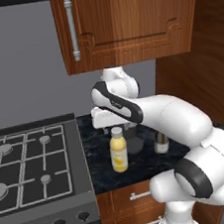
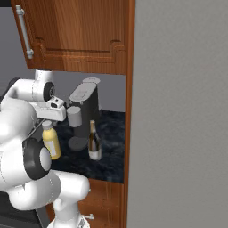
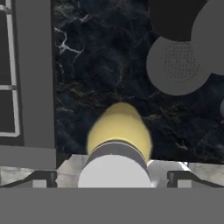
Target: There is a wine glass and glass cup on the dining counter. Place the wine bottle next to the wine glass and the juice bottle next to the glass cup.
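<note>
1. Nearest the hand camera was the juice bottle point(image 3: 117, 148): its whitish-grey screw cap sat right below the lens, with the rounded pale-yellow body falling away beneath it.
2. The hand point(image 1: 106, 118) hung directly above that cap with its jaws spread wide and nothing between them. In the hand view, 2 dark finger tips point(image 3: 43, 177) stood either side of the cap, clear of it.
3. The juice bottle stood upright on the small black marbled surface point(image 1: 96, 151) beside the stove point(image 1: 34, 169), just in front of a grey coffee machine point(image 2: 84, 113).
4. The wine bottle point(image 2: 93, 141) stood near it on the same surface, to the right of the machine's base: slim, dark, narrow-necked, with a pale label low on its body.
5. The step in hand looked like the descent to grasp the juice bottle. Both bottles had yet to reach the dining counter.
6. Risks, as I judged them:
   - The body was smooth and rounded, so jaws closing too high on the tapering shoulder or cap might slip off.
   - An off-centre descent could nudge the bottle over on the polished stone.
   - The coffee machine stood close behind, and a finger could clip it.
7. The stove's grates point(image 1: 26, 165) were thin grey bars, and the cabinet point(image 1: 127, 22) overhead was grained brown wood.
</note>
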Motion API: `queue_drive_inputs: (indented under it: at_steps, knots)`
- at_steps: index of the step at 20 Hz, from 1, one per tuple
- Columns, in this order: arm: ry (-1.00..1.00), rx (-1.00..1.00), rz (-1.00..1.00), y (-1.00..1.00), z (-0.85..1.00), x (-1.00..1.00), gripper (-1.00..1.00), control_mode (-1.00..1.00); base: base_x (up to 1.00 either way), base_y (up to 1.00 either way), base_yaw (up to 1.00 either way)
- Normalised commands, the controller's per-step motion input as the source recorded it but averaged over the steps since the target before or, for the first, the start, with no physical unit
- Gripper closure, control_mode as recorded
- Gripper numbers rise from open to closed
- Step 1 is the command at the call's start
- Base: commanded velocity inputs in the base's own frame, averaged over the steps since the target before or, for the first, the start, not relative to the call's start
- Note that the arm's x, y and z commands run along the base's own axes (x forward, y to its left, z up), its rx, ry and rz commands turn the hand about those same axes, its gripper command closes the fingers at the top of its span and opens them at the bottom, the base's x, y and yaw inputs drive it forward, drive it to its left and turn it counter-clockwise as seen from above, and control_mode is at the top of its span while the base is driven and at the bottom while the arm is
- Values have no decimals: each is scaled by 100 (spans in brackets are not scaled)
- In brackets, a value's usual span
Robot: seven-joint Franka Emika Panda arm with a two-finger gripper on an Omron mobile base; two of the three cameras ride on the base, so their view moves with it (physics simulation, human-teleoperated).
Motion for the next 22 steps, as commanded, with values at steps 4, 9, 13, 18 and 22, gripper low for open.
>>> queue_drive_inputs:
  at_steps: [4,9,13,18,22]
  knots:
    - [7,-15,0,1,-14,1,-100,-100,0,0,0]
    - [8,-16,-1,0,-17,1,-100,-100,0,0,0]
    - [8,-12,-4,0,-18,0,100,-100,0,0,0]
    - [4,-5,-6,0,-14,1,100,-100,0,0,0]
    - [2,0,-9,0,4,-1,100,-100,0,0,0]
